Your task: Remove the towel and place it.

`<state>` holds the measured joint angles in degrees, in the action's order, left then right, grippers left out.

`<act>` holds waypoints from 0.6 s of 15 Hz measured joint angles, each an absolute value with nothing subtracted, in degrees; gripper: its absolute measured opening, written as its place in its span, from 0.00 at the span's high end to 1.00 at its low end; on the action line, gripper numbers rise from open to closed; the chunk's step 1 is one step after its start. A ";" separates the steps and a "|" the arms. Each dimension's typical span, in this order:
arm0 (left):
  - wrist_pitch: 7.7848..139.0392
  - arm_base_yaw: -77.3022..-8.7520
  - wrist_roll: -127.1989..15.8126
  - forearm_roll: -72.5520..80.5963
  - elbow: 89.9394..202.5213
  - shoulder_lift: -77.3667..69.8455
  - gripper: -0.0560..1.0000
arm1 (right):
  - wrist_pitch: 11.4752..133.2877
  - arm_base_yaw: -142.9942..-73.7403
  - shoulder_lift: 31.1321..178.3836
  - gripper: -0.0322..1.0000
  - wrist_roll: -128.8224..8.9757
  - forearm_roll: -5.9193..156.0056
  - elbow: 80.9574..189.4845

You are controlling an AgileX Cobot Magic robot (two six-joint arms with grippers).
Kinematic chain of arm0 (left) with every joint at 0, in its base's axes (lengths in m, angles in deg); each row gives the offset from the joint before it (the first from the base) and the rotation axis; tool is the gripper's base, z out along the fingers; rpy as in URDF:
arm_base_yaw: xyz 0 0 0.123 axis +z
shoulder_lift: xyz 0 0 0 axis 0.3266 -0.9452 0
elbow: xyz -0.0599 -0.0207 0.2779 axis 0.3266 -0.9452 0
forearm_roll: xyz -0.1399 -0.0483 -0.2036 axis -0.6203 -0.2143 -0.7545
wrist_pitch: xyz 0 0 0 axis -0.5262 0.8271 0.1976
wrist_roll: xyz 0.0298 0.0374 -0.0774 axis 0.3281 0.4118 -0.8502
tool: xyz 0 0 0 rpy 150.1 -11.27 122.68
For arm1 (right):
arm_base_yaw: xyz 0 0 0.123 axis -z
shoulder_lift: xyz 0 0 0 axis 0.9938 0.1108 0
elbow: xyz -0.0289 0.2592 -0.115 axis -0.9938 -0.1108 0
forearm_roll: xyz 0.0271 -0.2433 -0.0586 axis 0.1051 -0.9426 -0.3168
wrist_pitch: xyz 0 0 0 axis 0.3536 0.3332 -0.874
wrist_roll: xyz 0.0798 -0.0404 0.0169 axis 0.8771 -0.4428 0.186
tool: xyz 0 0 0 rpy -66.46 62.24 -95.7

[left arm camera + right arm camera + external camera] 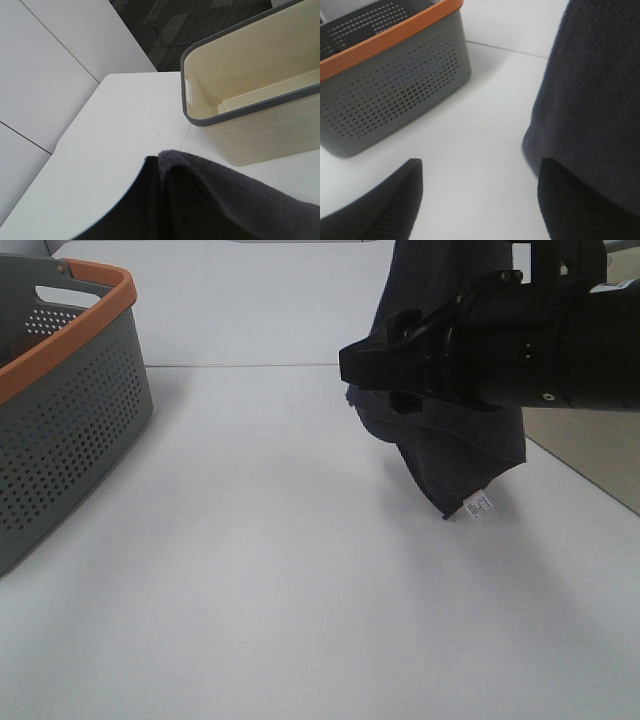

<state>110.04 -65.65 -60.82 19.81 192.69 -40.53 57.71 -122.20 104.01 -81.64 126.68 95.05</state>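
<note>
Exterior high: the towel (pixel 450 445) is seen hanging down from beyond the top edge of the picture, right of centre over the worktop (pixel 250 600). Its lowest corner, with the white tag (pixel 479 504), is at or just above the worktop; contact cannot be told. The right fingers (pixel 365 360) are held level in front of the hanging cloth, pointing toward the grey basket (pixel 70 440) with the orange rim, which stands well apart at the left edge. The left arm is not seen here.

Left wrist: a fold of the towel (pixel 230 200) is pinched by the left fingers (pixel 142 205), which are pressed together on it; only one dark finger is seen, with the cloth laid against it. A cream bin (pixel 260 135) with a grey rim is seen behind on the worktop.

Right wrist: the right fingers (pixel 395 205) are spread wide and nothing is clamped between them. The towel (pixel 590 100) hangs behind one finger. The basket (pixel 395 100) is seen across the worktop.
</note>
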 joint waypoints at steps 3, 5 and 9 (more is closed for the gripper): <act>110.04 -65.65 -60.82 19.81 192.69 -40.58 0.95 | 47.40 -122.66 106.76 0.40 -72.30 129.03 95.05; 110.32 -65.65 -60.82 19.81 192.69 -40.58 0.95 | 41.21 -122.83 107.57 0.40 -63.76 128.34 95.05; 110.49 -65.65 -60.82 19.81 192.69 -40.58 0.95 | 37.09 -122.83 112.61 0.40 -60.21 127.94 95.05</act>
